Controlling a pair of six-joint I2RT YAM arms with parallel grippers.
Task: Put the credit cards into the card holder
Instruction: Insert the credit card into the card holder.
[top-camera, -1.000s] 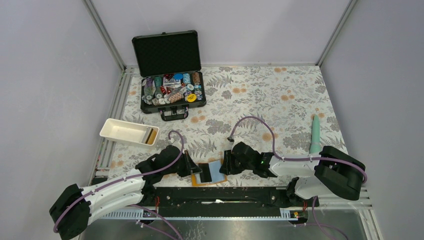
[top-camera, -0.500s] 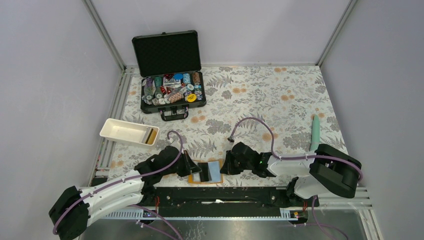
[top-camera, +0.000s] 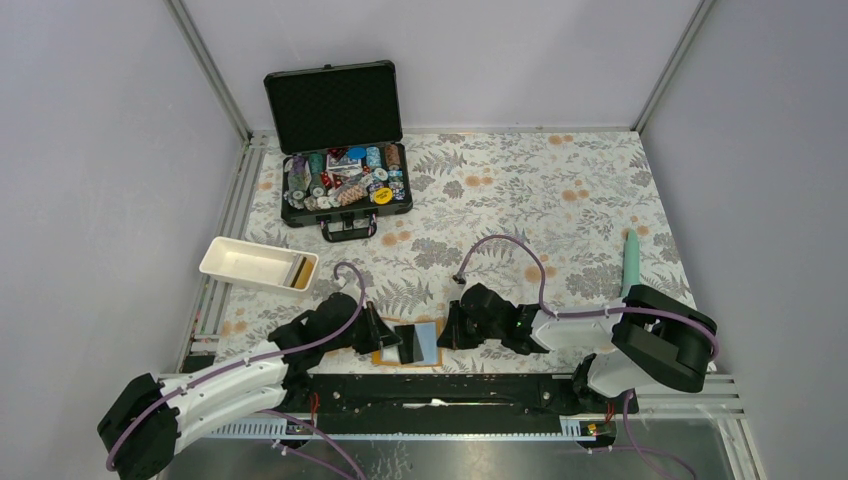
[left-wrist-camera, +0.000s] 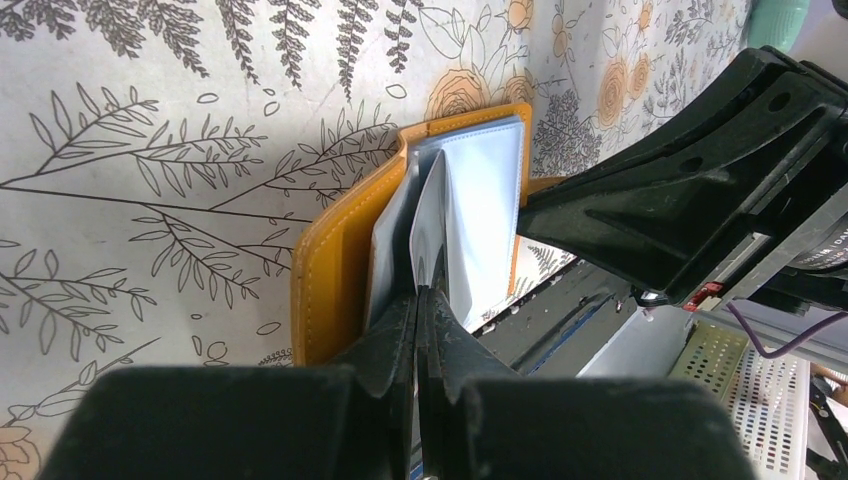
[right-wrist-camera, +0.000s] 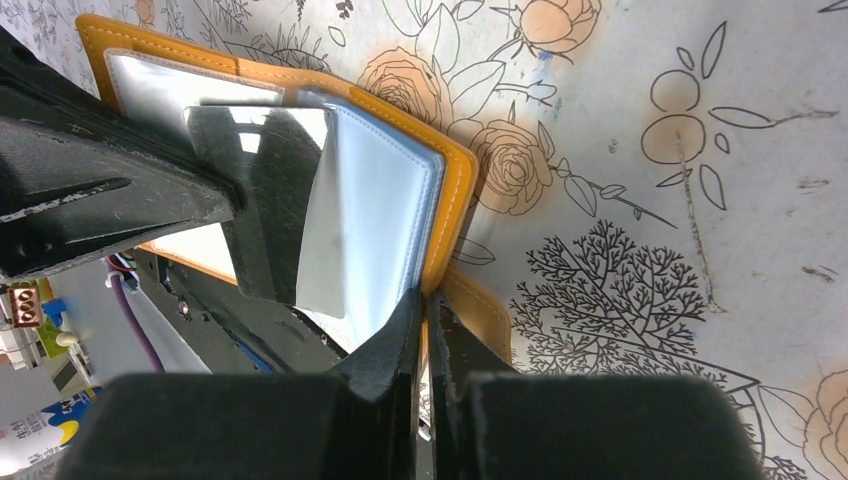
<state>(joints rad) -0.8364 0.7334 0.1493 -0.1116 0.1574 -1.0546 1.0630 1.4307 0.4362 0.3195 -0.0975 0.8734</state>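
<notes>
Since it's flopped open on the floral table (top-camera: 560, 190) right at the near edge, between both arms, the card holder (left-wrist-camera: 333, 265) shows its orange cover and pale blue-clear sleeves (right-wrist-camera: 372, 205). A black card (right-wrist-camera: 262, 205) sits against them, can't tell if it's tucked in. Left gripper (left-wrist-camera: 420, 297) pinches a sleeve; right gripper (right-wrist-camera: 424, 302) nips the holder's orange edge. Further out, the white tray (top-camera: 240, 262) has a brownish thing (top-camera: 299, 272) at one end, and the open black case (top-camera: 335, 105) is full of poker chips (top-camera: 340, 185).
</notes>
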